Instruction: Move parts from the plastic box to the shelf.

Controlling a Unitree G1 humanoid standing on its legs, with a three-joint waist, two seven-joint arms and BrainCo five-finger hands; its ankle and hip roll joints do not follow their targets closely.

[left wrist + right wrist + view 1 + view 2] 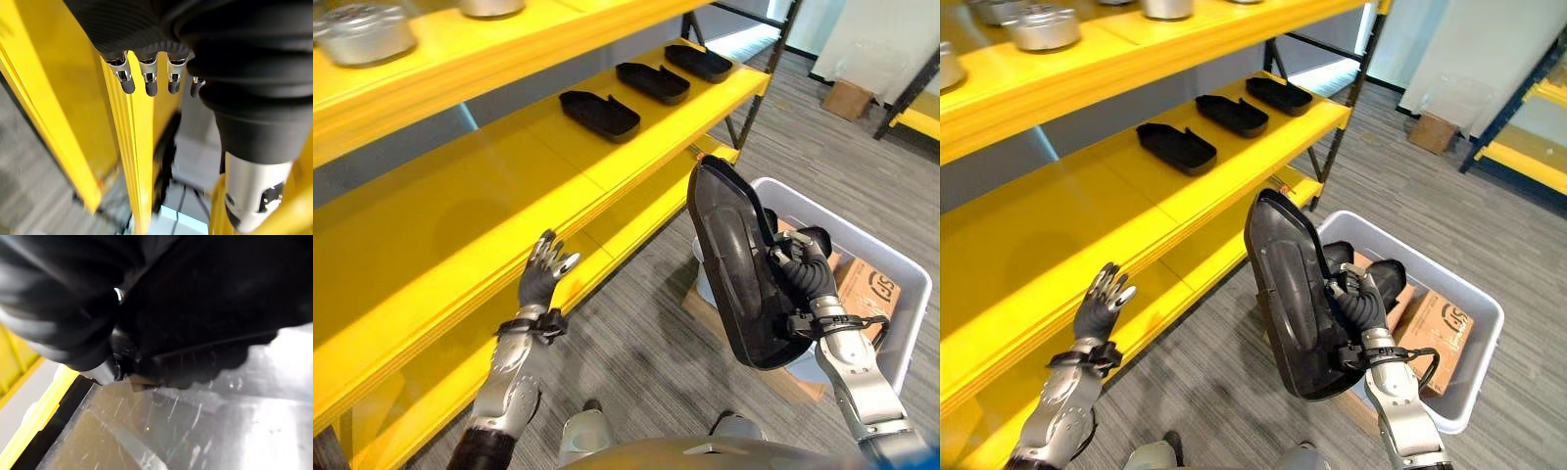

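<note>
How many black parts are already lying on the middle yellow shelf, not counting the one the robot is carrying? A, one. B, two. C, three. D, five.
C: three black parts lie in a row on the middle yellow shelf, while the right hand holds a fourth black part above the plastic box.

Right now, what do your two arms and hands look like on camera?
Both arms are silver-grey with smooth metal forearm shells. Each wrist and hand back wears a dark ribbed cover, strapped at the wrist. The left hand has silver fingers with dark tips, seen close in its wrist view. The right hand looks mostly black, a thin black cable looping by its wrist.
</note>
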